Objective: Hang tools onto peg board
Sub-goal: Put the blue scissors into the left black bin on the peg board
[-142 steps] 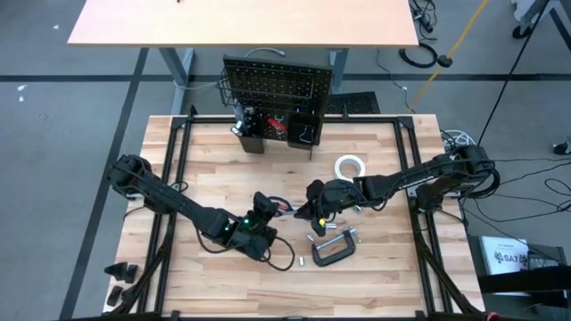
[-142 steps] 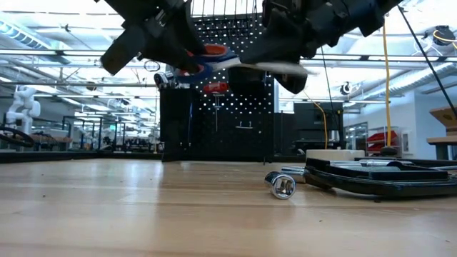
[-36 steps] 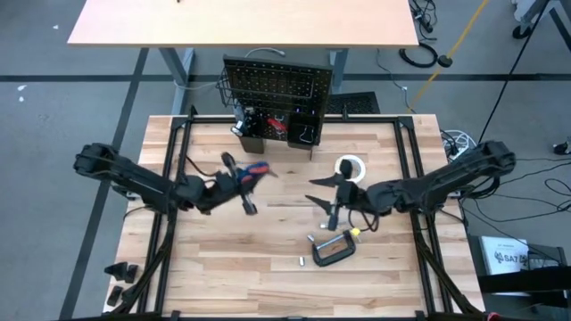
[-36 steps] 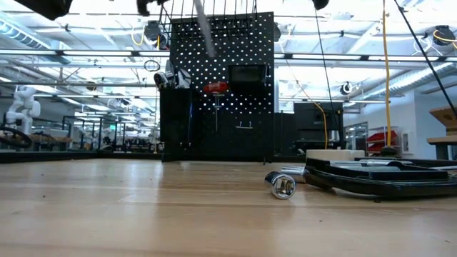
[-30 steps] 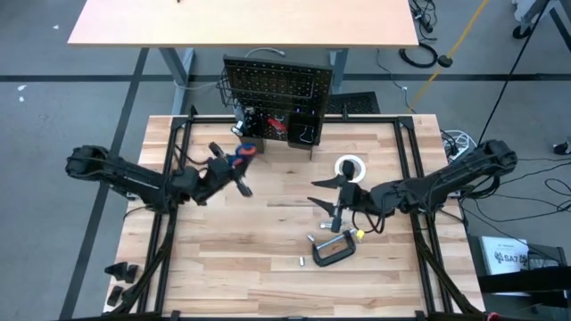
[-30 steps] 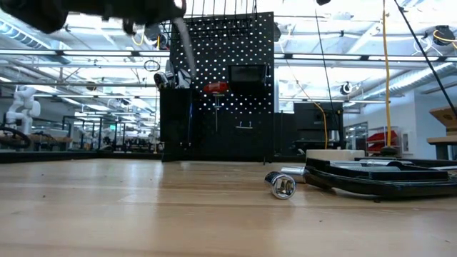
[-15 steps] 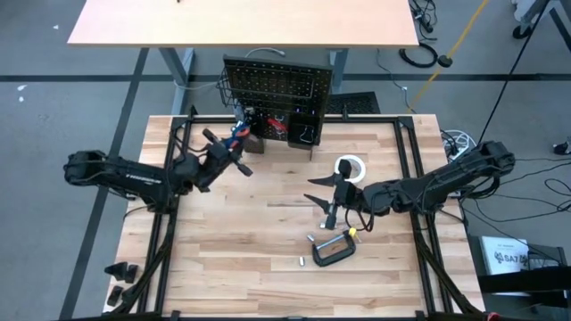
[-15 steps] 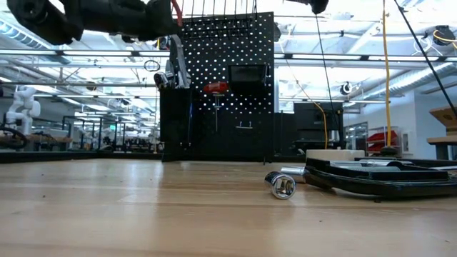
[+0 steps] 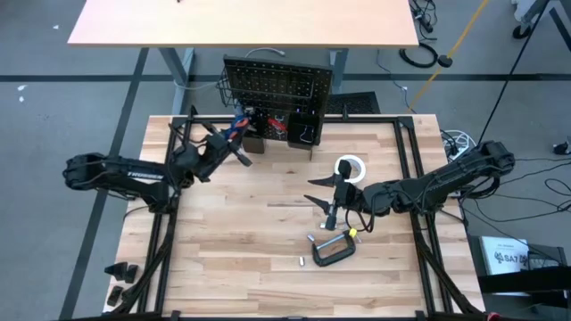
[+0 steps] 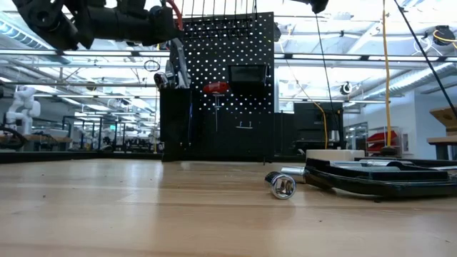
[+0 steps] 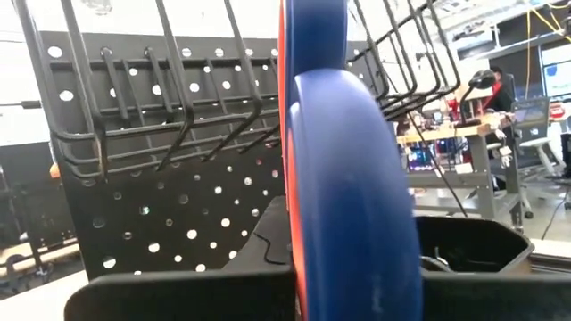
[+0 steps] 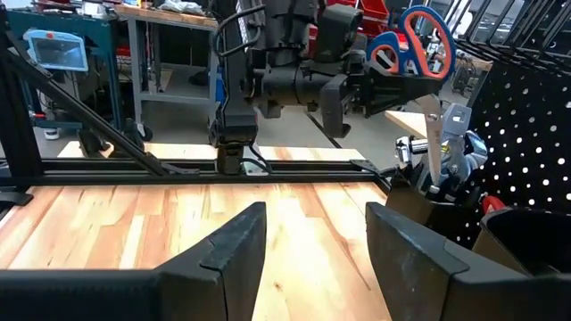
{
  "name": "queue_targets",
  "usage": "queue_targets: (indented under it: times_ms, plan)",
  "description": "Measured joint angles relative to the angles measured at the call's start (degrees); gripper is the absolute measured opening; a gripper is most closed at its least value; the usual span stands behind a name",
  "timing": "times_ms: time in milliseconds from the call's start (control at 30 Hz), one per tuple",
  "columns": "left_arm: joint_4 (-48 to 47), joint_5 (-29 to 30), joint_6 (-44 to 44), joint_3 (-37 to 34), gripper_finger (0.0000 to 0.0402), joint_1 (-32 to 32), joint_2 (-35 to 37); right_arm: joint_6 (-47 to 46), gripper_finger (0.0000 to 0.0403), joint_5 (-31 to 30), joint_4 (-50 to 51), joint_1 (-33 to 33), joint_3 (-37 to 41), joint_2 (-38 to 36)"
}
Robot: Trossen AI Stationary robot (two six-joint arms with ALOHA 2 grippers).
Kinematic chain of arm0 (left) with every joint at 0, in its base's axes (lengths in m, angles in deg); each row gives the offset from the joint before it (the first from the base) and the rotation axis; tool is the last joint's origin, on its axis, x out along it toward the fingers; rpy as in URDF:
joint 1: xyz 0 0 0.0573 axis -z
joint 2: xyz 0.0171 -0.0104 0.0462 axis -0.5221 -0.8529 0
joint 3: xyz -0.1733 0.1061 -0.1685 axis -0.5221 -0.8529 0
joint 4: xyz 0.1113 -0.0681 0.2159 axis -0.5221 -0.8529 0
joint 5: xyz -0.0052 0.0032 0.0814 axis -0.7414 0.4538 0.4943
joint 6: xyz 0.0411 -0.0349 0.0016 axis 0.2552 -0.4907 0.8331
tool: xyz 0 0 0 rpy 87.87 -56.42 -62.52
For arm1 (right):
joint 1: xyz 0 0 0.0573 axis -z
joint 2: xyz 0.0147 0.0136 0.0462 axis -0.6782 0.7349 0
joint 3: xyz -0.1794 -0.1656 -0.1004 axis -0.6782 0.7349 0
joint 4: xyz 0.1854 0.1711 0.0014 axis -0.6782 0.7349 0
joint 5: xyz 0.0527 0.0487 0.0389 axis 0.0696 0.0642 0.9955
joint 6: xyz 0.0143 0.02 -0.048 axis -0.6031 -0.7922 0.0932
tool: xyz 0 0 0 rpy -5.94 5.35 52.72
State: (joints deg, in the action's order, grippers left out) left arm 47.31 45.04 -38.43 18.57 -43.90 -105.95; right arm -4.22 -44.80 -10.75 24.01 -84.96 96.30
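Note:
My left gripper [image 9: 223, 145] is shut on the orange-and-blue-handled scissors [image 9: 239, 135] above the table's far left, just in front of the black peg board [image 9: 277, 85]. In the left wrist view the blue handle [image 11: 350, 187] fills the middle, with the board's wire hooks [image 11: 178, 116] behind it. My right gripper [image 9: 325, 199] hangs open and empty over the table's middle right, its fingers [image 12: 234, 245] apart. A white tape roll [image 9: 350, 167] and a black C-clamp [image 9: 332, 249] lie flat on the table beside it. My left gripper pinches the scissors between its two fingers just below the handle loops [image 12: 426, 89]. The fingers come about level from the table's left side. The scissors are lifted clear, handle loops [image 12: 419, 36] up and blade [image 12: 434, 134] hanging down over the bins.
Black bins [image 9: 303, 129] with tools stand along the board's lower edge, and a red screwdriver [image 10: 216, 88] hangs on the board. A silver ratchet head [image 10: 283, 185] and a small piece [image 9: 302, 261] lie on the wood. Black frame rails [image 9: 169, 178] run along both table sides.
My left gripper has carried the scissors toward the table's far edge and the peg board, turning somewhat on the way; the scissors stay lifted clear. My right gripper has risen and opened.

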Motion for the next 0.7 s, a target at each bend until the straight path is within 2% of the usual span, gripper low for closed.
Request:
queue_targets:
  times_ms: [367, 700]
  plan:
    - [2.13, -1.38, -3.2, 0.0, 0.0013, -2.69, -8.01, -0.02, 0.018, 0.13, -0.12, 0.0, 0.0, 0.0]
    - [2.2, -1.83, -13.35, 0.35, 0.0021, -7.51, -11.42, -0.07, 0.018, 0.14, -0.11, 0.0, 0.0, 0.0]
